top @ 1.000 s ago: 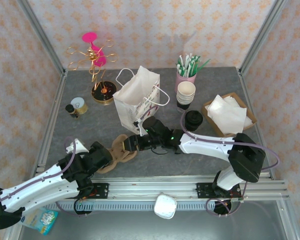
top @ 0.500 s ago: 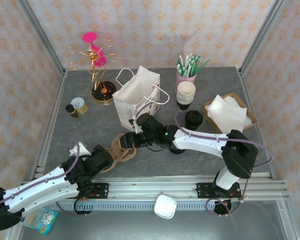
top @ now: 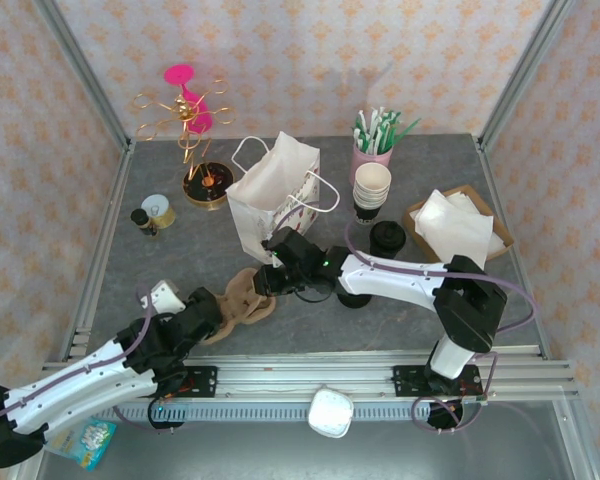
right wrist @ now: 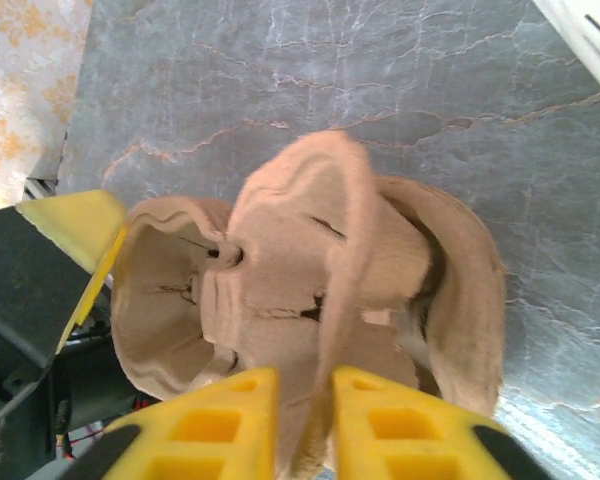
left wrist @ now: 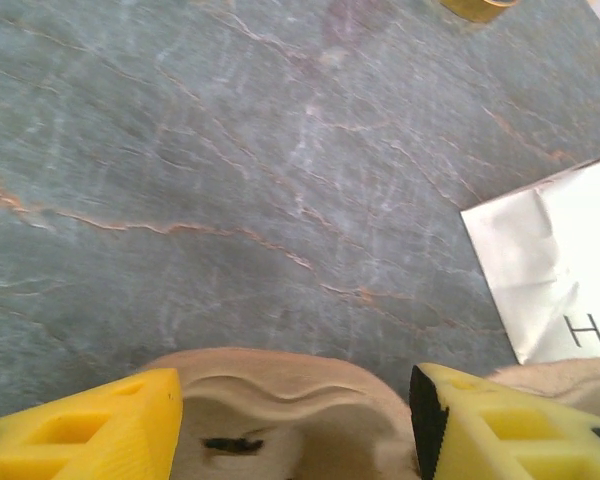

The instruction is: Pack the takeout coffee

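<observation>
Takeout coffee (top: 387, 238) stood upright, lid up, near the napkin box (top: 458, 228), its base hard to make out behind the right arm. Right gripper (right wrist: 305, 385) pinched the pulp carrier (right wrist: 380, 250) wall; left gripper (left wrist: 292, 400) was spread astride its rim

A pulp carrier (top: 242, 298) is near the front of the grey table (top: 170, 265); a white paper bag (top: 270, 200) stands open just behind it; farther back, a gold wire stand (top: 187, 115) with pink discs; right, straws (top: 378, 125) in a pink cup (top: 370, 160), stacked cream cups (top: 371, 185), napkins (top: 455, 225) in a wooden box (top: 416, 222); left, a small tin (top: 158, 210) beside a dark bottle (top: 140, 219).
</observation>
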